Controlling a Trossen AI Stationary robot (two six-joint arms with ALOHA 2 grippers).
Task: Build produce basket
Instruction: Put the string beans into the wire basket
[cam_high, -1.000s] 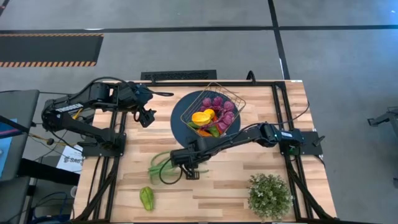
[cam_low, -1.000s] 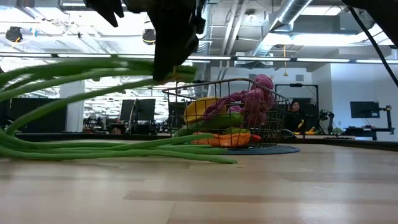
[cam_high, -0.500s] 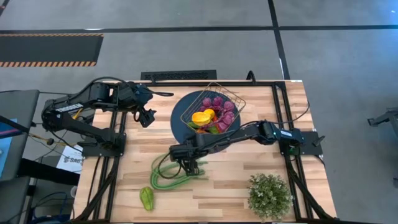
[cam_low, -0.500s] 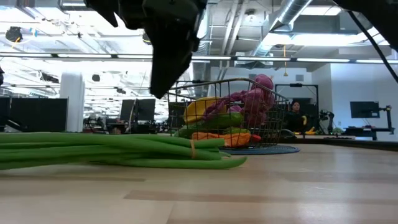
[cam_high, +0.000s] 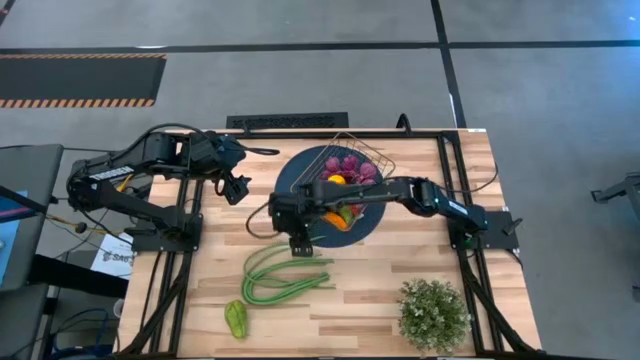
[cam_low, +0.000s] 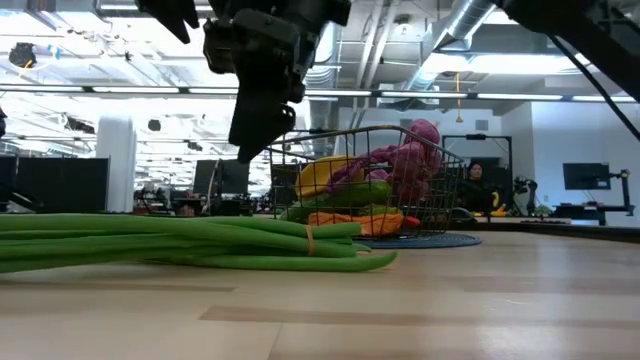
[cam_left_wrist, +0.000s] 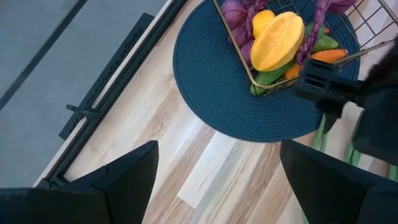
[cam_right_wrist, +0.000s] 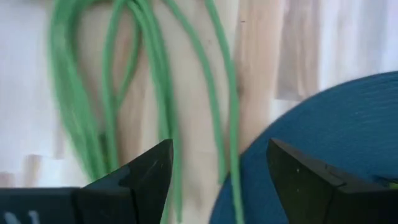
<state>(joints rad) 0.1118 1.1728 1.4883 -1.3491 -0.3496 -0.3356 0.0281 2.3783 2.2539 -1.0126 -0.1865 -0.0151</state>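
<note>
Your right tool (cam_high: 298, 246) hangs wide and empty over the green beans (cam_high: 278, 278) lying on the desk (cam_high: 360, 300), left tool (cam_high: 238, 189) wide too

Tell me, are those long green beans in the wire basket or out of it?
Out. The long green beans lie flat on the wooden table, beside the square wire-mesh basket.
</note>
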